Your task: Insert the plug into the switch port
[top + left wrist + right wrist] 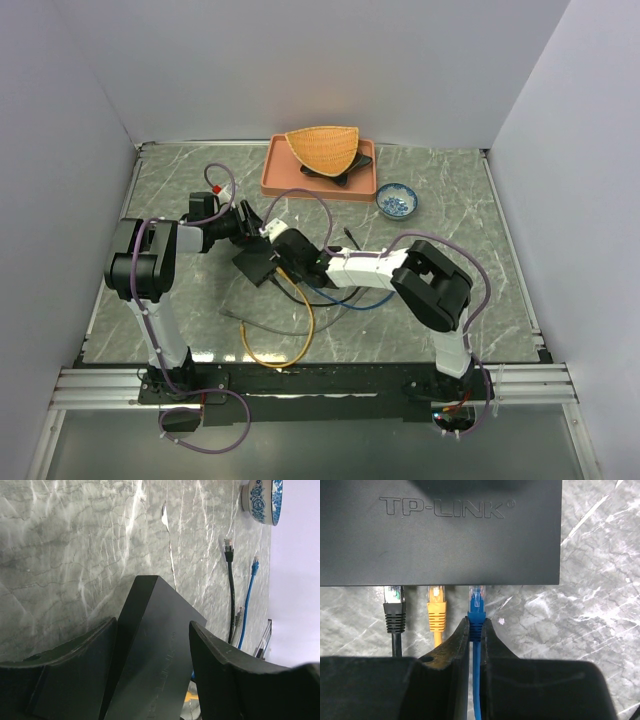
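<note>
Overhead view: two arms, the left arm (140, 262) and the right arm (435, 285), meet at one flat black switch (255, 266) lying near the middle of the marble table (450, 180). Behind it sit one orange tray (285, 182) carrying one wicker basket (322, 147), and one blue-patterned bowl (398, 201).

Left wrist view: the left gripper (152, 625), jaws wide, sits around the switch's two sides. Beyond lie one black cable end (229, 550) and one blue cable end (255, 565).

Right wrist view: three plugs line the switch's front edge: one black plug (394, 605), one yellow plug (436, 607), one blue plug (478, 600). The right gripper (476, 625), jaws narrow, pinches the blue plug.
</note>
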Controlling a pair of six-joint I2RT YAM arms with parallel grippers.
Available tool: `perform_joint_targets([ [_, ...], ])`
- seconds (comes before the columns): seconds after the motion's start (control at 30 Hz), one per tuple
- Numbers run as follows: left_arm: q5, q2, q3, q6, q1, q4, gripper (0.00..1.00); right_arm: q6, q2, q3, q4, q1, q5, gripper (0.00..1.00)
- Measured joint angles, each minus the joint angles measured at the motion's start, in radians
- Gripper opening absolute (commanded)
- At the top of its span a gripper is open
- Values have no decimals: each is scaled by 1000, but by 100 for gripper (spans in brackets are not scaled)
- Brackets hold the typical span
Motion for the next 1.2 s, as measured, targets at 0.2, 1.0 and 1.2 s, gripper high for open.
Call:
perform_joint_targets([
  [0.2, 2, 0, -3, 0, 0, 4, 66, 0, -11, -3, 19, 0, -2, 0],
  [1.0, -1, -1, -40, 12, 2, 64, 55, 8, 34, 14, 14, 3, 7, 0],
  [1.2, -9, -3, -43, 26, 2, 61, 52, 8, 35, 15, 15, 4, 12, 0],
])
